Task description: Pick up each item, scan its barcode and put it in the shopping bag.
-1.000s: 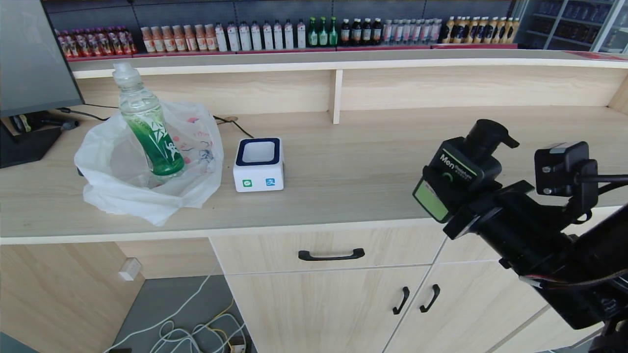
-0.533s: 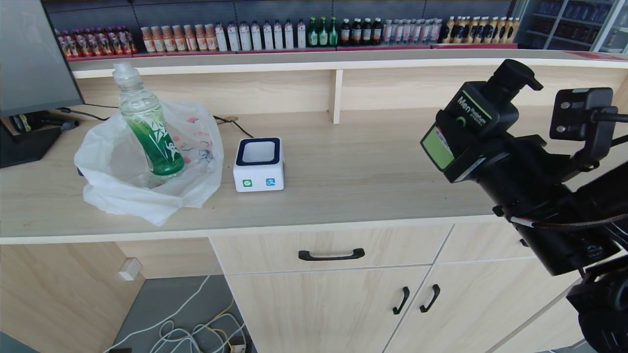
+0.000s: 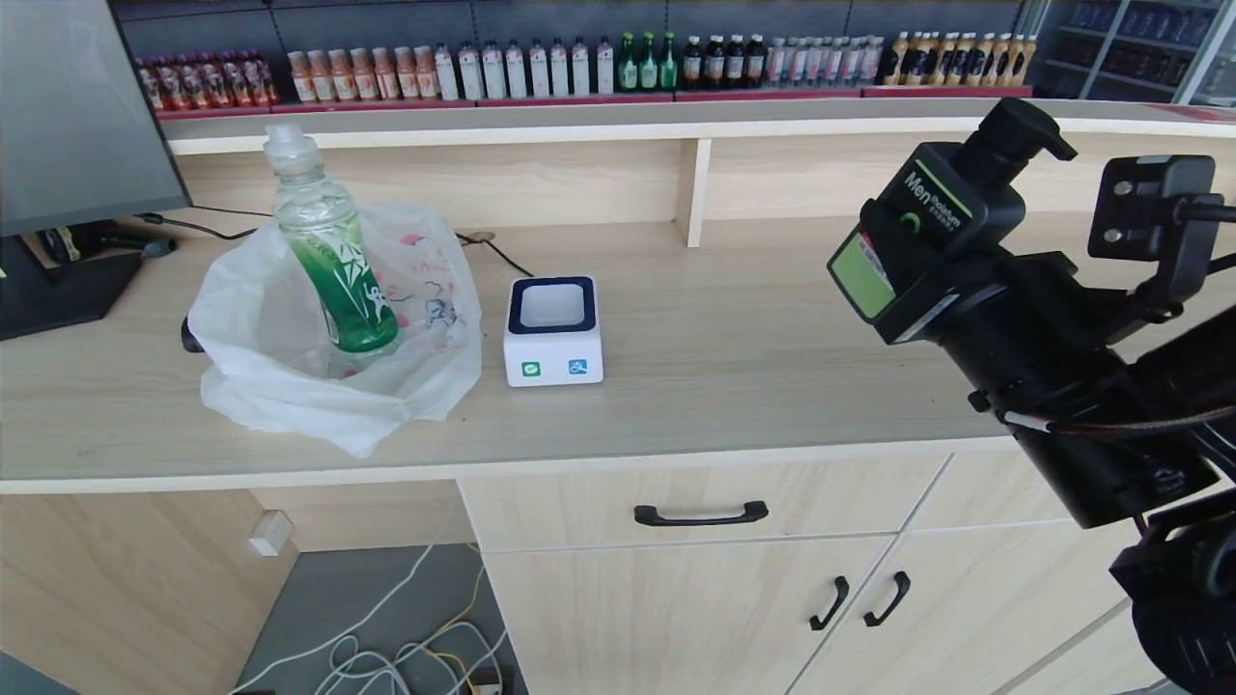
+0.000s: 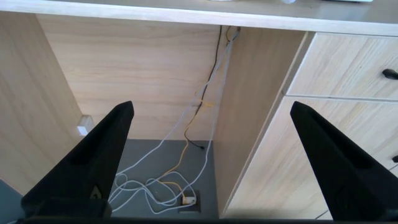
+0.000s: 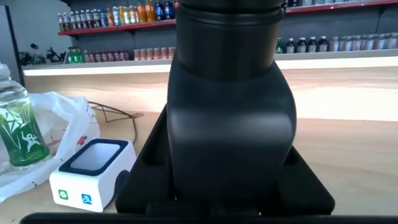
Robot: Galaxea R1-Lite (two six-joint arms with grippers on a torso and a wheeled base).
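My right gripper [image 3: 951, 285] is shut on a black pump bottle [image 3: 932, 217] with a green label, held in the air above the right part of the counter, tilted with its pump head up. In the right wrist view the bottle [image 5: 230, 106] stands close before the lens. A white scanner box [image 3: 553, 331] with a dark-rimmed window sits mid-counter, also seen as the scanner [image 5: 93, 173]. Left of it lies the white shopping bag [image 3: 280, 376] with a green drink bottle [image 3: 333, 256] leaning inside. My left gripper [image 4: 211, 168] hangs open at about counter height, in front of the cabinet.
A dark monitor [image 3: 77, 106] and its stand occupy the counter's far left. A raised shelf with a divider [image 3: 693, 188] runs along the back, with rows of bottles behind. Drawers with black handles [image 3: 700, 514] sit under the counter; cables [image 3: 386, 647] lie on the floor.
My right arm has lifted the pump bottle a little higher above the counter. The head camera has shifted, sliding the whole scene slightly rightward.
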